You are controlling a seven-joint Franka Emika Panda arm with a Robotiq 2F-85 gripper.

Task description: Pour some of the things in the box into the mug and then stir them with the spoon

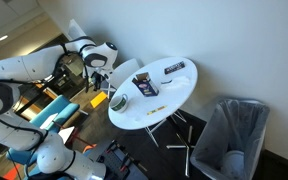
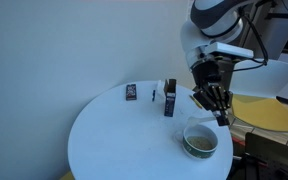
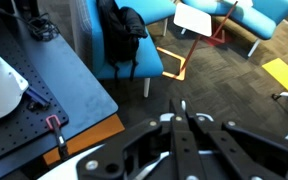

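The white mug (image 1: 119, 101) (image 2: 200, 141) with a dark green band stands near the edge of the round white table (image 1: 164, 105) (image 2: 114, 140). The dark box (image 1: 147, 87) (image 2: 170, 98) with orange-yellow print stands behind it towards the table's middle. My gripper (image 2: 215, 104) (image 1: 102, 85) hangs just above and beside the mug. In the wrist view its fingers (image 3: 177, 106) are shut on a thin white spoon (image 3: 149, 166). The spoon's bowl is hidden. The wrist view shows the floor, not the mug.
A longer flat dark item with white lettering (image 1: 175, 68) (image 2: 131, 92) lies at the table's far side. A grey bin-like container (image 1: 232, 135) stands beside the table. Blue chairs (image 3: 134, 45) and a yellow surface (image 2: 269, 110) are nearby.
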